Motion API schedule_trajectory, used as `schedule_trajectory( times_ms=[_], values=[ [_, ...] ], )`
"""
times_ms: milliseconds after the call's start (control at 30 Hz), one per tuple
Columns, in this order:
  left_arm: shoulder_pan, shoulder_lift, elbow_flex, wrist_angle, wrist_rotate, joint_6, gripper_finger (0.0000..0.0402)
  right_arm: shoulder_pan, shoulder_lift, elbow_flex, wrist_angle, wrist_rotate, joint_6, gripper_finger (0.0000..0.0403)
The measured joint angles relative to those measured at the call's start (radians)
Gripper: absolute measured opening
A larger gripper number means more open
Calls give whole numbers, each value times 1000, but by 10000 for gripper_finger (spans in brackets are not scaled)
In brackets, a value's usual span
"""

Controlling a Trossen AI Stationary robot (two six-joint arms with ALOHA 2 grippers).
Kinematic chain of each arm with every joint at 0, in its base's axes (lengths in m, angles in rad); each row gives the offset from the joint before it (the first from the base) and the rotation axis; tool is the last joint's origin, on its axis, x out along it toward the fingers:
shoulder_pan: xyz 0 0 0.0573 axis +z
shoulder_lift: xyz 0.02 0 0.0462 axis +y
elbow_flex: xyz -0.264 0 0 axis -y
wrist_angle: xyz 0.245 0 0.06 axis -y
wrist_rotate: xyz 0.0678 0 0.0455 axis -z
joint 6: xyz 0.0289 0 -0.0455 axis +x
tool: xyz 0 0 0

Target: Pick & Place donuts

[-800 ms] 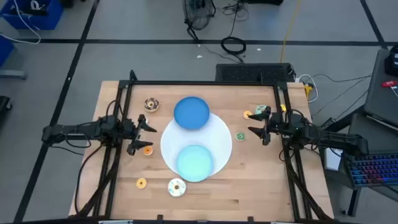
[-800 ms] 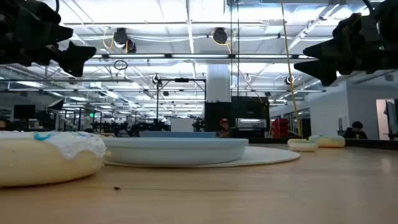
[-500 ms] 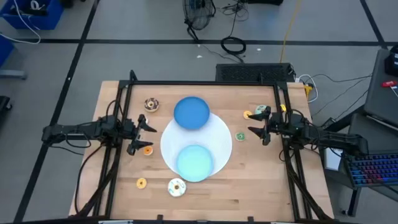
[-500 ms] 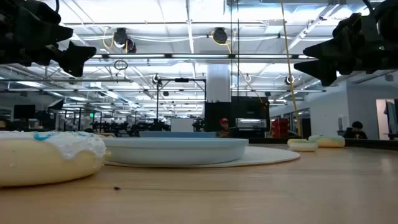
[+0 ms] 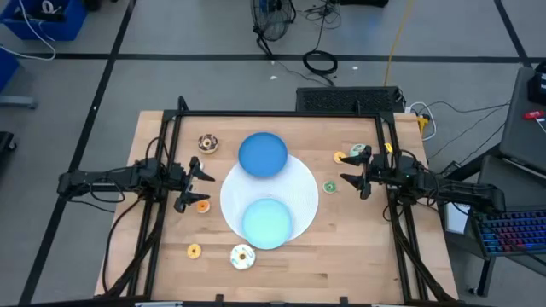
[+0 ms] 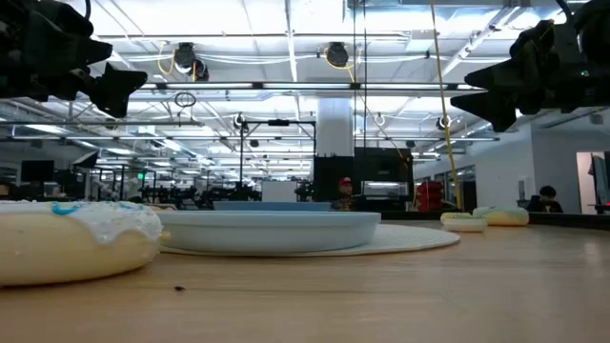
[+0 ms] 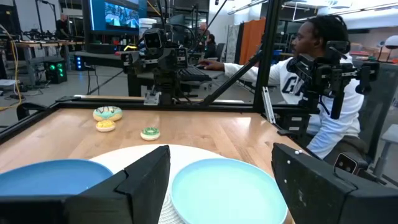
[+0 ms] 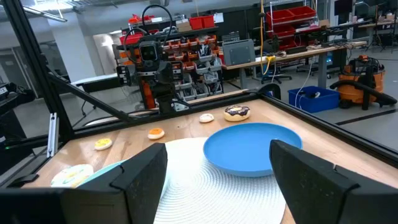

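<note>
Donuts scattered on bare wood: chocolate-sprinkled donut (image 5: pixel 207 143) upper left, white-frosted donut (image 5: pixel 242 256) bottom centre, small orange donut (image 5: pixel 202 205) beside left gripper (image 5: pixel 198 183). Jaws apart, empty; right gripper (image 5: pixel 352 180) likewise. Risk: pinching tiny rings off-centre, squirting them aside.

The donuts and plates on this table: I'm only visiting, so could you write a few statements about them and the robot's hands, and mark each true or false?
1. Both blue plates are empty. True.
2. The left hand holds a donut. False: it is open and empty, above the wood.
3. The chocolate donut lies on the table, not on a plate. True.
4. The right hand is shut. False: it is open.
5. The white-frosted donut sits on the white mat. False: it lies on bare wood near the table's front edge.
</note>
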Motion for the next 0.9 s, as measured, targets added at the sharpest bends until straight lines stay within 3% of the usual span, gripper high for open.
schedule_trajectory(
  times_ms=[900],
  values=[
    [0,0,0,0,0,0,286,0,0,0,0,0,0,270]
  ],
)
